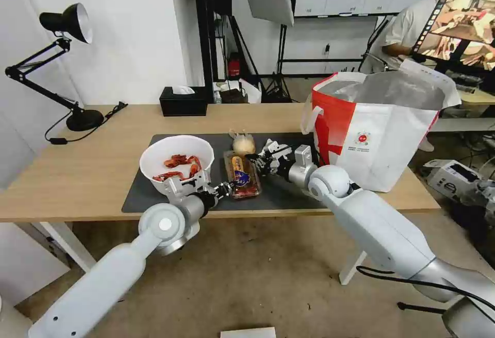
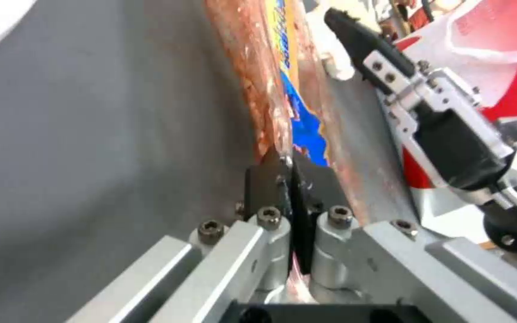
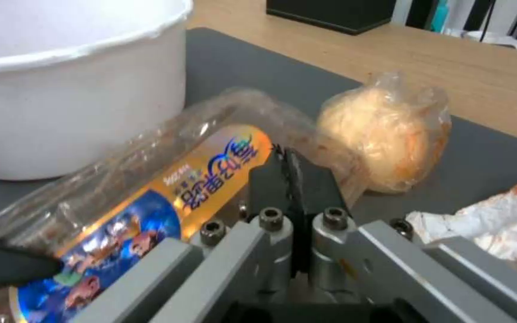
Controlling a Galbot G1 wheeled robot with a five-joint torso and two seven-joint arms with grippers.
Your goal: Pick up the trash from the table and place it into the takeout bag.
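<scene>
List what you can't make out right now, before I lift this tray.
- Floor of the takeout bag: head view, hidden by its own foil walls.
- Full extent of the crumpled tissue: cut off by the right wrist view's edge.
- Whether the clear tray is one tray or two stacked: head view, too small to tell.
- Contents of the bowl: right wrist view, hidden by its wall.

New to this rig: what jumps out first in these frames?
Both arms meet on one clear plastic tray mid-mat: the left gripper is shut on its near end, the right gripper is shut on its far end. Left of it stands the white bowl of red shells. At the table's right end, the big white-and-red takeout bag gapes open, foil lining showing.
</scene>
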